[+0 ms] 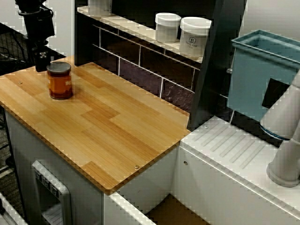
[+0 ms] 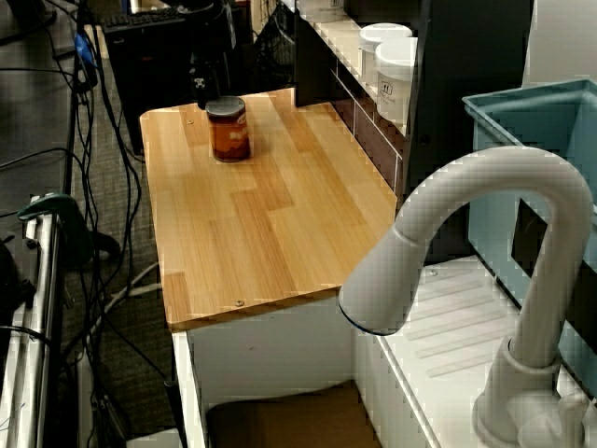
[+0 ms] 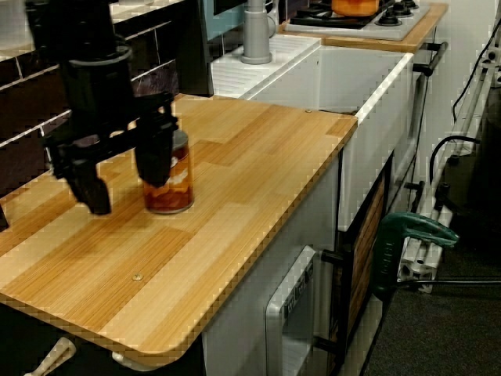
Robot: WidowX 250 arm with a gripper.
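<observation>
**Jar stands on the sink side of a spread claw, outside the gap**

You have the black two-fingered claw [image 3: 125, 192] hanging low over the left end of the pale wooden bench [image 3: 258, 149]. Its fingers are spread well apart and grip nothing.

The round glass jar of amber-orange contents with a dark lid [image 3: 178, 184] stands upright on the bench just beside it, long axis vertical.

What counts is the direction. In the low view along the bench, the jar lies beyond the claw, toward the white sink [image 3: 368, 117]. It lines up behind the finger [image 3: 153, 157] nearer the bench's front edge rather than sitting in the gap. The other finger [image 3: 90, 188] hangs off on the wall side.

The view from above the sink agrees: the claw is at the jar's far side (toward the bench's back left corner). You cannot tell from either view whether that nearer finger touches the glass.
</observation>
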